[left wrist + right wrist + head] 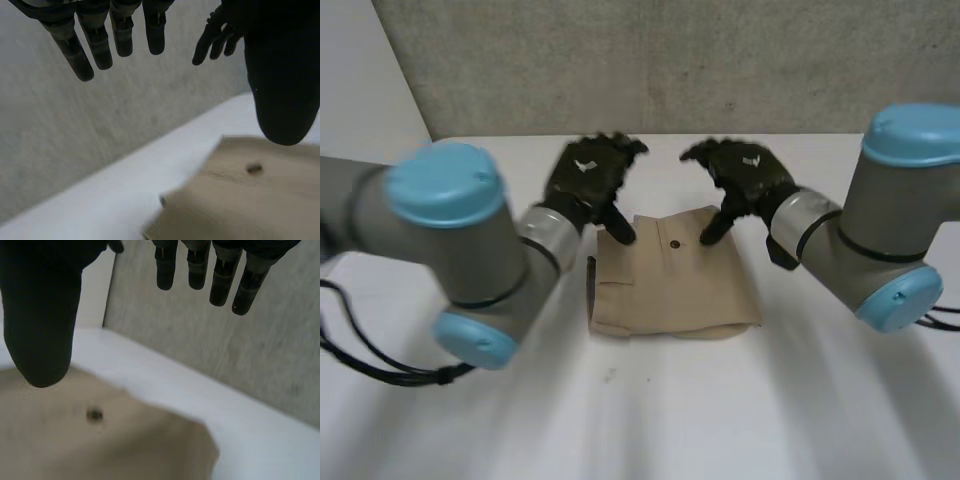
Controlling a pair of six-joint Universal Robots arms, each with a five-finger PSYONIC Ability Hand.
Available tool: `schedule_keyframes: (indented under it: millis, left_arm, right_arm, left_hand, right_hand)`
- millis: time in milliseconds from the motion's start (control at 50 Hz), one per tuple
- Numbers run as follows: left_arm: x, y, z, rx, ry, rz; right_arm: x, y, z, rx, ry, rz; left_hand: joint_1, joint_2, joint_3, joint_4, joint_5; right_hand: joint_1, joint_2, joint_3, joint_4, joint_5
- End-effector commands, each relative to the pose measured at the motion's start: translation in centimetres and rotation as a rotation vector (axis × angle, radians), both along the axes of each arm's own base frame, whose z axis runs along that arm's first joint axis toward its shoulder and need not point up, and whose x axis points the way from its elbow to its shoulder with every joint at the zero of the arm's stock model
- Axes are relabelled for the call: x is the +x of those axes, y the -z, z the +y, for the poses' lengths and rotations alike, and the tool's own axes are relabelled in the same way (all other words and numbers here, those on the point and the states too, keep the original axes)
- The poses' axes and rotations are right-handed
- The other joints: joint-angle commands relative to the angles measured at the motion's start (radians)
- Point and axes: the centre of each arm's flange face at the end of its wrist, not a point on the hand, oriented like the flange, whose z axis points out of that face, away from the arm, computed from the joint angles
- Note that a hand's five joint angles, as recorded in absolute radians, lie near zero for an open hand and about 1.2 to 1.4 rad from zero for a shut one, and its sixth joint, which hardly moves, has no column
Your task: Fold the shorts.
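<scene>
Tan folded shorts (670,280) lie just below our thumb tips, with the left hand (588,176) and right hand (750,176) both straight-fingered, spread wide, gripping nothing.

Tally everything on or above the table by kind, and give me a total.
Folded tan shorts: 1
Black robot hands: 2 (left hand, right hand)
Total: 3
</scene>
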Motion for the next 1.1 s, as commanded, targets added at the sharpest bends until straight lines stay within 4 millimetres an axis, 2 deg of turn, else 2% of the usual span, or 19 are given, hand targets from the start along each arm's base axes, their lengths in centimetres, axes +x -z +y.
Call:
schedule_keyframes:
  millis: [20, 40, 120, 180, 260, 380, 460, 540, 560, 580, 620, 640, 700, 720, 780, 800, 860, 960, 1100]
  left_arm:
    - [-1.4, 6.6, -0.4, 0.147, -0.087, -0.139]
    - [-1.2, 7.7, -0.1, 0.179, -0.098, -0.176]
    - [-0.2, 9.8, 0.7, 0.268, -0.114, -0.261]
    - [0.3, 10.4, 1.5, 0.316, -0.114, -0.307]
    - [1.0, 10.8, 2.5, 0.359, -0.110, -0.344]
    - [1.0, 7.5, 2.1, 0.299, -0.116, -0.289]
    - [0.8, 5.5, 2.1, 0.255, -0.114, -0.251]
    - [0.8, 1.9, 2.1, 0.177, -0.114, -0.183]
    - [0.8, 0.9, 2.2, 0.157, -0.113, -0.165]
    - [1.0, -1.3, 2.4, 0.108, -0.115, -0.122]
    - [1.3, -3.8, 2.6, 0.052, -0.119, -0.073]
    - [1.8, -6.3, 3.0, 0.001, -0.123, -0.025]
    - [3.0, -9.8, 3.5, -0.073, -0.141, 0.040]
    - [4.0, -11.7, 3.5, -0.113, -0.164, 0.074]
    - [6.1, -14.0, 2.9, -0.157, -0.218, 0.105]
    - [7.4, -14.9, 2.7, -0.166, -0.252, 0.111]
    - [8.8, -15.5, 3.0, -0.137, -0.278, 0.095]
    - [10.7, -14.6, 3.5, 0.001, -0.309, 0.068]
    - [10.9, -14.4, 3.9, 0.042, -0.277, 0.089]
  right_arm:
    - [0.1, 6.0, -0.8, 0.113, -0.011, 0.121]
    - [0.0, 6.5, -0.8, 0.127, -0.010, 0.130]
    - [-1.0, 8.2, -1.2, 0.192, 0.003, 0.186]
    - [-1.7, 8.9, -1.1, 0.233, 0.002, 0.244]
    - [-2.3, 8.9, -1.1, 0.222, 0.010, 0.307]
    - [-2.8, 8.0, -1.4, 0.179, 0.046, 0.342]
    - [-2.7, 6.7, -0.9, 0.153, 0.034, 0.333]
    - [-2.7, 3.2, -0.5, 0.083, 0.052, 0.286]
    - [-2.7, 0.9, -0.4, 0.030, 0.065, 0.253]
    - [-2.8, -0.2, -0.3, 0.003, 0.074, 0.232]
    - [-3.3, -2.5, -0.3, -0.052, 0.113, 0.181]
    - [-3.8, -4.8, -0.3, -0.100, 0.166, 0.117]
    - [-4.9, -7.8, -0.1, -0.157, 0.251, 0.009]
    - [-6.0, -9.5, -0.1, -0.192, 0.316, -0.054]
    - [-8.1, -12.7, 0.6, -0.261, 0.399, -0.126]
    - [-8.6, -13.3, 0.9, -0.272, 0.408, -0.129]
    - [-9.5, -14.4, 2.1, -0.280, 0.417, -0.110]
    - [-9.9, -13.9, 3.1, -0.207, 0.404, -0.052]
    - [-10.2, -14.1, 3.6, -0.192, 0.407, -0.043]
  left_hand:
    - [-0.023, 0.000, -0.019, -0.003, 0.006]
    - [-0.026, -0.003, -0.022, -0.005, 0.003]
    - [-0.029, -0.006, -0.025, -0.008, 0.000]
    - [-0.029, -0.006, -0.025, -0.008, 0.000]
    - [-0.029, -0.006, -0.025, -0.008, 0.000]
    - [-0.032, -0.009, -0.028, -0.011, -0.003]
    - [-0.038, -0.015, -0.034, -0.017, -0.009]
    - [-0.044, -0.020, -0.040, -0.023, -0.014]
    - [-0.046, -0.023, -0.043, -0.026, -0.017]
    - [-0.049, -0.026, -0.046, -0.029, -0.020]
    - [-0.052, -0.029, -0.049, -0.032, -0.023]
    - [-0.055, -0.032, -0.052, -0.035, -0.026]
    - [-0.055, -0.032, -0.052, -0.035, -0.026]
    - [-0.052, -0.029, -0.049, -0.032, -0.023]
    - [-0.041, -0.018, -0.037, -0.020, -0.012]
    - [-0.035, -0.012, -0.031, -0.014, -0.006]
    - [-0.038, -0.015, -0.034, -0.017, -0.009]
    - [-0.061, -0.038, -0.058, -0.041, -0.032]
    - [-0.070, -0.047, -0.066, -0.049, -0.041]
  right_hand:
    - [-0.028, -0.044, -0.042, -0.058, -0.069]
    - [-0.028, -0.044, -0.042, -0.058, -0.069]
    - [-0.028, -0.044, -0.042, -0.058, -0.069]
    - [-0.028, -0.044, -0.042, -0.058, -0.069]
    - [-0.028, -0.044, -0.042, -0.058, -0.069]
    - [-0.028, -0.044, -0.042, -0.058, -0.069]
    - [-0.028, -0.044, -0.042, -0.058, -0.069]
    - [-0.028, -0.044, -0.042, -0.058, -0.069]
    - [-0.028, -0.044, -0.042, -0.058, -0.069]
    - [-0.028, -0.044, -0.042, -0.058, -0.069]
    - [-0.028, -0.044, -0.042, -0.058, -0.069]
    - [-0.028, -0.044, -0.042, -0.058, -0.069]
    - [-0.028, -0.044, -0.042, -0.058, -0.069]
    - [-0.028, -0.044, -0.042, -0.058, -0.069]
    - [-0.028, -0.044, -0.042, -0.058, -0.069]
    - [-0.028, -0.044, -0.042, -0.058, -0.069]
    - [-0.028, -0.044, -0.042, -0.058, -0.069]
    - [-0.028, -0.044, -0.042, -0.058, -0.069]
    - [-0.028, -0.044, -0.042, -0.058, -0.069]
